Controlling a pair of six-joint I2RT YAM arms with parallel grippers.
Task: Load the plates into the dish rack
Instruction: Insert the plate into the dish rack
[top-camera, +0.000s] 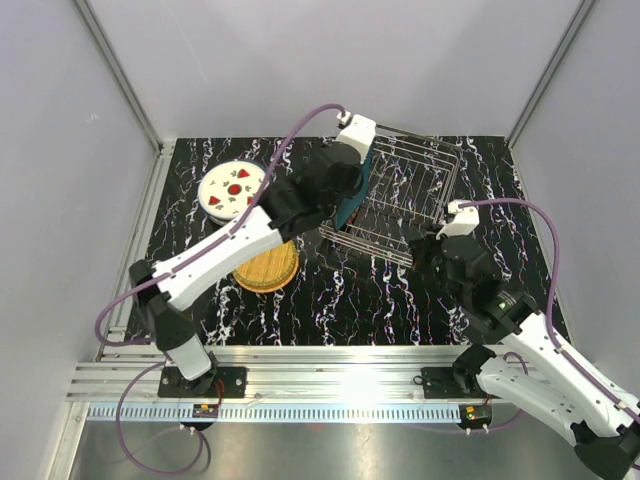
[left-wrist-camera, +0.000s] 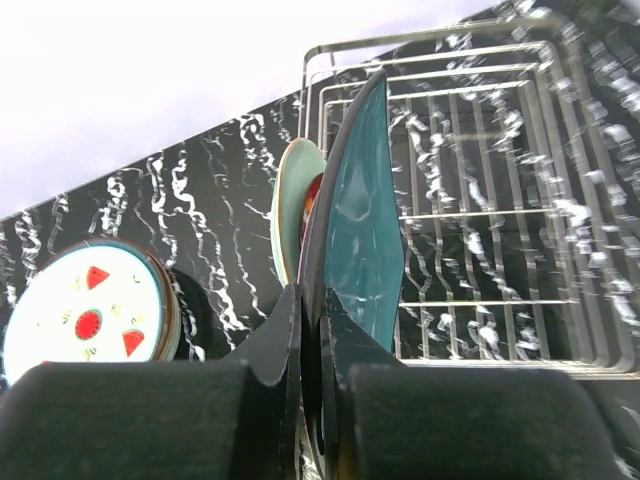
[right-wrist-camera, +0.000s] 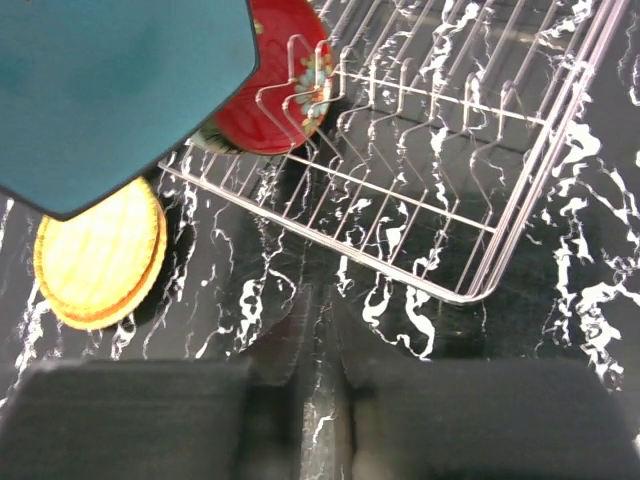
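At the left end of the dish rack (top-camera: 405, 195): dark teal plate (left-wrist-camera: 362, 230), upright on edge, rim clamped between the fingers of the left gripper (left-wrist-camera: 310, 300). Whether its lower rim sits in a slot cannot be told.

Just behind it, same end of the rack: red plate (right-wrist-camera: 275, 95), standing among the upright wires, and mint-green plate (left-wrist-camera: 288, 200), standing on the far side of the red one. Seen from the left wrist, only a thin red sliver shows between teal and green.

On the table (top-camera: 340, 300), left of the rack and well apart from it: white plate with red fruit print (top-camera: 232, 188), lying flat towards the far left.

On the table, nearer the arm bases, under the left arm: orange-tan plate (top-camera: 267, 265), lying flat, partly covered by the arm in the top view.

Beside the rack's near right corner: right gripper (right-wrist-camera: 315, 320), fingers drawn together with nothing seen between them, high over bare table, not touching the rack wire.

Remaining rack slots, middle to right end: no plates.
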